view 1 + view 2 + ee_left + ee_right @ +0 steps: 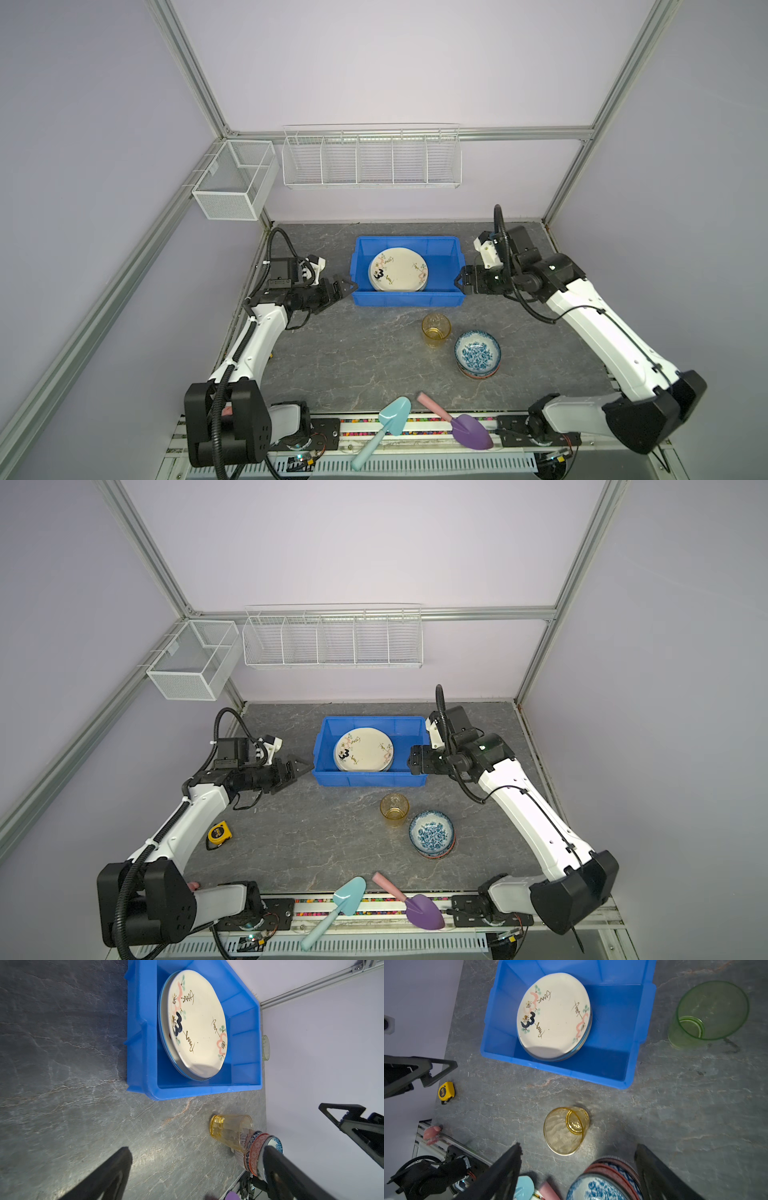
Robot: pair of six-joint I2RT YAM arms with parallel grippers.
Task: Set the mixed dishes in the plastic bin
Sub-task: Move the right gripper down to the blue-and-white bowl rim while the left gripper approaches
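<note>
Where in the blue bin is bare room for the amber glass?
Bare floor: between the plate stack and the right wall of the plastic bin; left of the stack, only a narrow strip. Outside, amber tumbler and bowls crowd together.

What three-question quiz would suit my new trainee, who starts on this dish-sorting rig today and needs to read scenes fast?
1. True or false: the amber tumbler stands inside the blue bin.
2. What lies topmost in the bin? A) cream scribbled plate B) blue-white bowl C) purple shovel
3. Fill in: the left gripper and the right gripper are both ___.
Key: 1 false; 2 A; 3 open.
</note>
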